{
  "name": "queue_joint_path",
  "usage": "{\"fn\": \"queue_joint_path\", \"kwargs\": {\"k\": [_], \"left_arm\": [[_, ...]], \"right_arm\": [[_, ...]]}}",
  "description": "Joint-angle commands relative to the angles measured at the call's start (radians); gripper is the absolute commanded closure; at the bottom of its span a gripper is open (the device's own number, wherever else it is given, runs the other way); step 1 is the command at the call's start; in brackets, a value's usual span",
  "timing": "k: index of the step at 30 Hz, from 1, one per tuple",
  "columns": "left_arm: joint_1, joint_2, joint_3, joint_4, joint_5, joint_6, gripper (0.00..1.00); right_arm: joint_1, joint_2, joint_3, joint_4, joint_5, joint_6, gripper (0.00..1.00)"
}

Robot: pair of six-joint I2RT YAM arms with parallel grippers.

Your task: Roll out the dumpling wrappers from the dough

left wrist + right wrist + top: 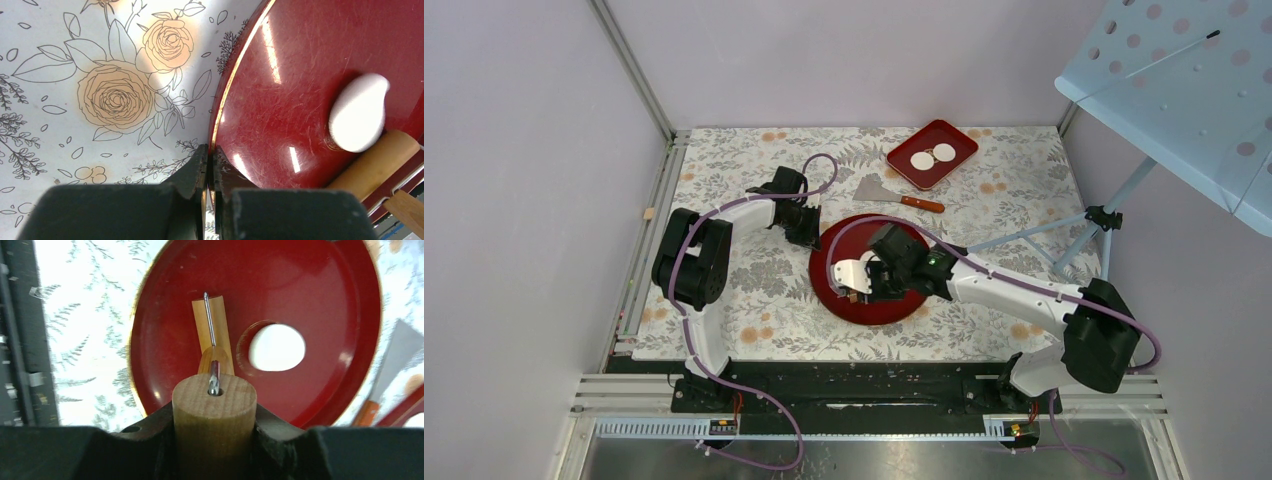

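Observation:
A soft white dough lump point(276, 347) point(359, 112) lies on the round red plate point(844, 238) point(310, 280) point(290, 70). My right gripper point(214, 412) point(871, 282) is shut on the round wooden handle point(214, 400) of a small rolling pin. The wooden roller point(212, 327) point(377, 162) rests on the plate just beside the dough. My left gripper point(210, 155) point(809, 237) is shut on the plate's rim at its far-left edge. Two flat white dumpling wrappers point(922, 160) point(945, 152) lie in the red rectangular tray point(957, 134) at the back.
A metal scraper with a wooden handle point(886, 190) point(397, 350) lies between the plate and the tray. A pale blue perforated panel on a stand point(1184, 70) overhangs the right side, its legs point(1064, 235) reaching onto the floral mat. White walls enclose the table.

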Motion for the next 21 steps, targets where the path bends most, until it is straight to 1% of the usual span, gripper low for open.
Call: {"fn": "queue_joint_path", "kwargs": {"k": [1, 4, 7, 11, 13, 14, 18, 21], "left_arm": [[0.0, 0.016, 0.003, -0.022, -0.013, 0.003, 1.0], [0.0, 0.016, 0.005, -0.022, -0.013, 0.003, 1.0], [-0.001, 0.016, 0.004, -0.023, -0.013, 0.004, 1.0], [-0.001, 0.019, 0.005, -0.022, -0.013, 0.003, 1.0], [0.0, 0.017, 0.005, -0.022, -0.014, 0.003, 1.0], [0.0, 0.018, 0.005, -0.022, -0.013, 0.003, 1.0], [-0.001, 0.019, 0.006, -0.023, -0.013, 0.002, 1.0], [-0.001, 0.019, 0.006, -0.023, -0.014, 0.001, 1.0]], "right_arm": [[0.023, 0.03, 0.026, -0.33, -0.09, 0.214, 1.0], [0.018, -0.035, 0.124, -0.299, -0.076, 0.293, 1.0], [0.009, -0.055, 0.207, -0.263, -0.036, 0.37, 1.0], [-0.014, -0.033, 0.292, -0.196, 0.106, 0.462, 1.0], [-0.024, -0.019, 0.309, -0.145, 0.153, 0.469, 1.0], [-0.025, -0.021, 0.297, -0.109, 0.195, 0.45, 1.0], [-0.025, -0.041, 0.189, 0.06, 0.186, 0.266, 1.0], [-0.025, -0.003, 0.164, 0.074, 0.178, 0.136, 1.0]]}}
